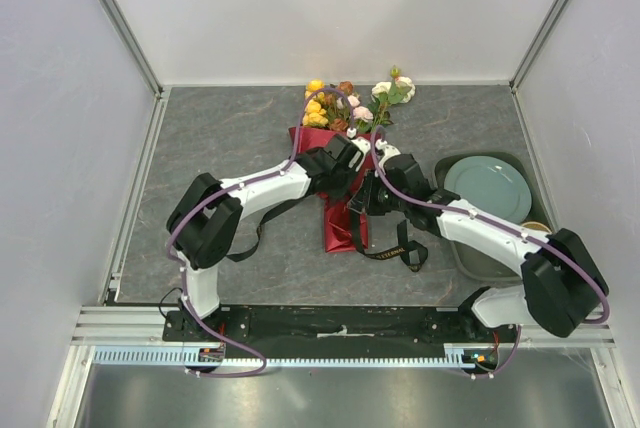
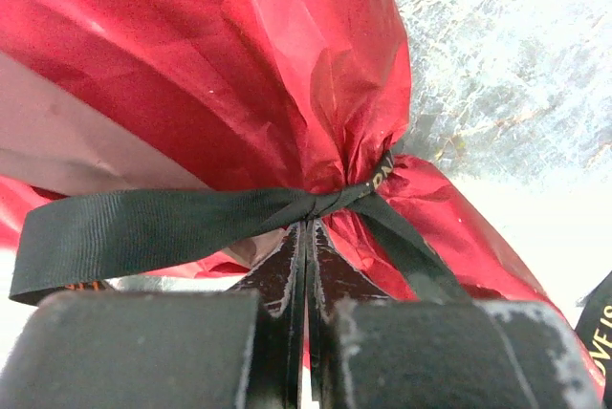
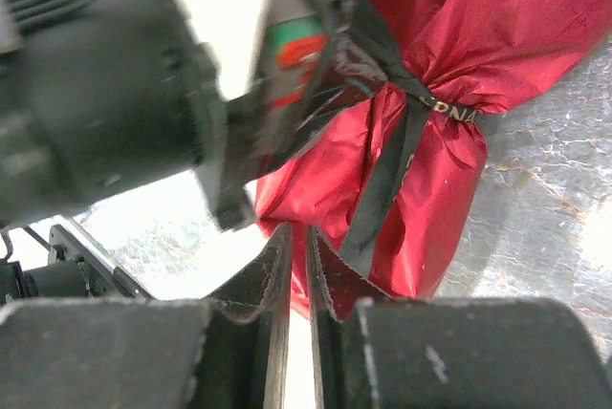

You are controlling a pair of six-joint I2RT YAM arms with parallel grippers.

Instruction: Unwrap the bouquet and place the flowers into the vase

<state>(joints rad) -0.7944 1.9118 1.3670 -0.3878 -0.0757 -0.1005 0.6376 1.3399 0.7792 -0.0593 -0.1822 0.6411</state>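
The left gripper (image 2: 308,226) holds its jaws pressed together right at the knot of the black ribbon (image 2: 143,227), seemingly pinching it so the tie can be pulled loose from the red paper (image 2: 239,65). The bouquet (image 1: 336,220) lies flat in the middle of the worktop (image 1: 230,138), wrapped and tied, with the flowers (image 1: 330,108) pointing away, which leaves its tied neck within reach of both sides. The right gripper (image 3: 298,237) hovers just beside a hanging ribbon tail, jaws a narrow slit apart with nothing between them, probably to steady the wrap; I cannot make out the vase.
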